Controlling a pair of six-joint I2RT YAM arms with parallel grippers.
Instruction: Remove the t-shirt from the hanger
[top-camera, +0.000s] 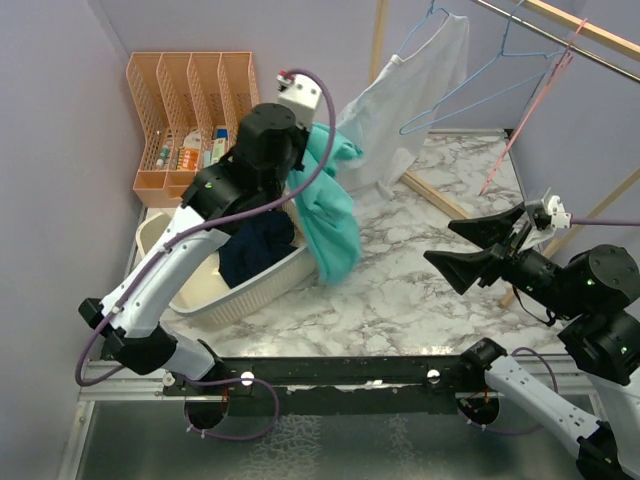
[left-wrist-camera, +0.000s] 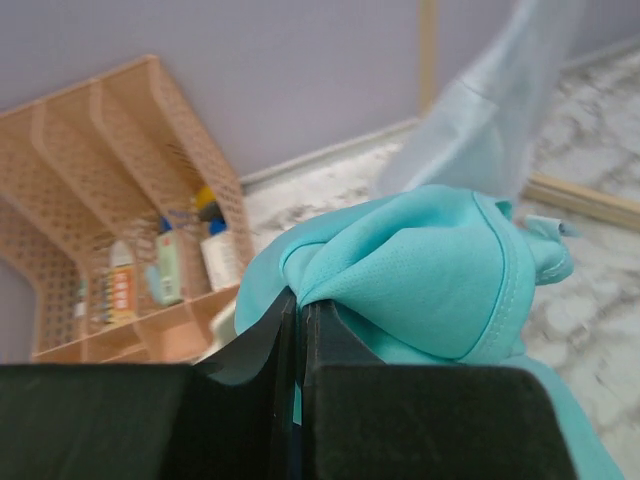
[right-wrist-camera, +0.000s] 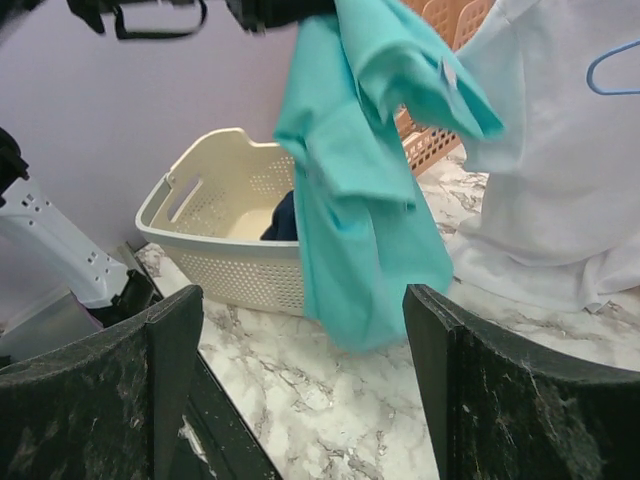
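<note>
My left gripper (left-wrist-camera: 300, 305) is shut on a bunched fold of a teal t-shirt (left-wrist-camera: 430, 270). The shirt (top-camera: 330, 215) hangs free from that grip, draping over the right rim of the laundry basket, with no hanger in it. The same teal shirt (right-wrist-camera: 370, 200) dangles in front of my right gripper (top-camera: 440, 243), which stands open and apart from it over the marble. A white t-shirt (top-camera: 400, 110) hangs on a blue hanger (top-camera: 450, 100) at the back. In the right wrist view the white t-shirt (right-wrist-camera: 560, 180) and blue hanger (right-wrist-camera: 610, 70) sit at the right.
A cream laundry basket (top-camera: 260, 290) at the left holds a dark blue garment (top-camera: 255, 250). An orange file organiser (top-camera: 185, 110) with small items stands against the back wall. A pink hanger (top-camera: 530, 120) hangs bare on the rail. The wooden rack base (top-camera: 440, 195) crosses the table.
</note>
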